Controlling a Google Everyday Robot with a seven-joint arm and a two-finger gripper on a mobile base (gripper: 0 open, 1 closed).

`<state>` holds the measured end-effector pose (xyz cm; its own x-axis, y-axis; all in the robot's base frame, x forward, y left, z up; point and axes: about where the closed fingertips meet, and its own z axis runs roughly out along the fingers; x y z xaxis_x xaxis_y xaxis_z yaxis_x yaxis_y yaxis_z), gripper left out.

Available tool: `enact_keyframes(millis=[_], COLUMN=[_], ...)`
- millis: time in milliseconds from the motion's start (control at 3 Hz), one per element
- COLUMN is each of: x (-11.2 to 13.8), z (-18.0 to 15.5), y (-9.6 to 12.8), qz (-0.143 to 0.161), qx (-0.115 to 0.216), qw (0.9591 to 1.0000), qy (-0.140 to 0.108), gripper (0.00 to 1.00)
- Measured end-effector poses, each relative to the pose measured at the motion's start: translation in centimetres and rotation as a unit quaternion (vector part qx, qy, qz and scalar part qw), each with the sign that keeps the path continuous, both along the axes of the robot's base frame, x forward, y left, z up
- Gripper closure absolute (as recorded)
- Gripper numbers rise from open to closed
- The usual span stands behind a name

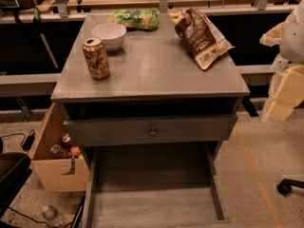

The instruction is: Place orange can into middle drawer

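Observation:
The orange can (96,58) stands upright on the left part of the grey cabinet top (156,72), just in front of the white bowl. The middle drawer (152,205) is pulled far out at the bottom of the view, and its plank bottom is bare. Above it sits the grey drawer front with the small round knob (153,132). My gripper (286,91) is at the right edge of the view, beside the cabinet's right side, well away from the can and holding nothing that I can see.
A white bowl (109,34), a green snack bag (134,19) and a brown chip bag (199,36) lie on the cabinet top. A cardboard box with bottles (57,160) stands on the floor at the left. A plastic bottle (51,215) lies nearby.

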<state>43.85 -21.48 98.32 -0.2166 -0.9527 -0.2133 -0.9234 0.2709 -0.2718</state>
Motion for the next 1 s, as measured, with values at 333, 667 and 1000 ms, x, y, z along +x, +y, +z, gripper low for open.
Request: enact_keyframes(millis=[333,667,1000], x=[0.0,0.2,2.6], z=[0.0,0.2,0.5], y=[0.0,0.2,2.0], qz=[0.000,0.002,0.020], qx=[0.000,0.006,0.056], qw=[1.0000,1.0000,0.9977], qy=[0.000,-0.005,-0.033], gripper=[0.00,0.00,0.00])
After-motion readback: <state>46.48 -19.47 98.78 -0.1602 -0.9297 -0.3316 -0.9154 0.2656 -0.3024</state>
